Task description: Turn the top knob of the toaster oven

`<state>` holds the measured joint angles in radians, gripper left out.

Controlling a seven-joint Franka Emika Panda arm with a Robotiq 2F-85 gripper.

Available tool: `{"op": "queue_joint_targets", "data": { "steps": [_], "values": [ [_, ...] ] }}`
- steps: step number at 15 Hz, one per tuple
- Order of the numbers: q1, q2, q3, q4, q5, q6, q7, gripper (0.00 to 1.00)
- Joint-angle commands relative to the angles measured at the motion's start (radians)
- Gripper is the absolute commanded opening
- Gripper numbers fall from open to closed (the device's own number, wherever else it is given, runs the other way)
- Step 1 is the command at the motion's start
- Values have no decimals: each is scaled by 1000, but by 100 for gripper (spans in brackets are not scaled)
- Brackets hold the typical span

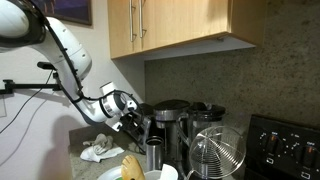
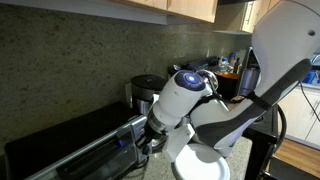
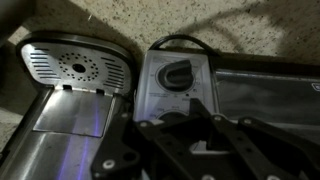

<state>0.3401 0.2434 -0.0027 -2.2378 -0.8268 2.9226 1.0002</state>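
The toaster oven (image 2: 85, 150) is a low silver box with a dark glass front, at the lower left in an exterior view. In the wrist view its control panel (image 3: 150, 85) shows with the top knob (image 3: 178, 75), a dark round dial. My gripper (image 3: 197, 112) hangs just short of the panel, below the top knob, and covers part of a lower knob. Its fingers meet at the middle and hold nothing. In both exterior views the gripper (image 1: 130, 118) (image 2: 150, 135) is next to the oven's knob end.
A black-and-silver coffee maker (image 1: 170, 120) (image 3: 75, 70) stands right beside the oven. A wire basket (image 1: 215, 150), a black stove with dials (image 1: 290, 145), a pale wooden object and a crumpled cloth (image 1: 100, 150) are on the counter. Wooden cabinets (image 1: 180, 25) hang overhead.
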Motion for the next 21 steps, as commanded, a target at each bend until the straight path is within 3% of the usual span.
{"op": "queue_joint_targets", "data": {
  "steps": [1, 7, 8, 9, 10, 12, 21],
  "values": [
    [-68, -18, 62, -32, 169, 58, -104, 0],
    [-205, -27, 245, -27, 523, 23, -368, 0],
    [-159, -33, 209, -27, 622, 20, -450, 0],
    [-160, -36, 215, -22, 667, 3, -494, 0],
    [-150, -43, 208, -22, 711, -8, -539, 25],
    [-139, -60, 196, -23, 766, -29, -604, 33],
    [-132, -157, 196, -22, 796, -198, -704, 99]
  ]
}}
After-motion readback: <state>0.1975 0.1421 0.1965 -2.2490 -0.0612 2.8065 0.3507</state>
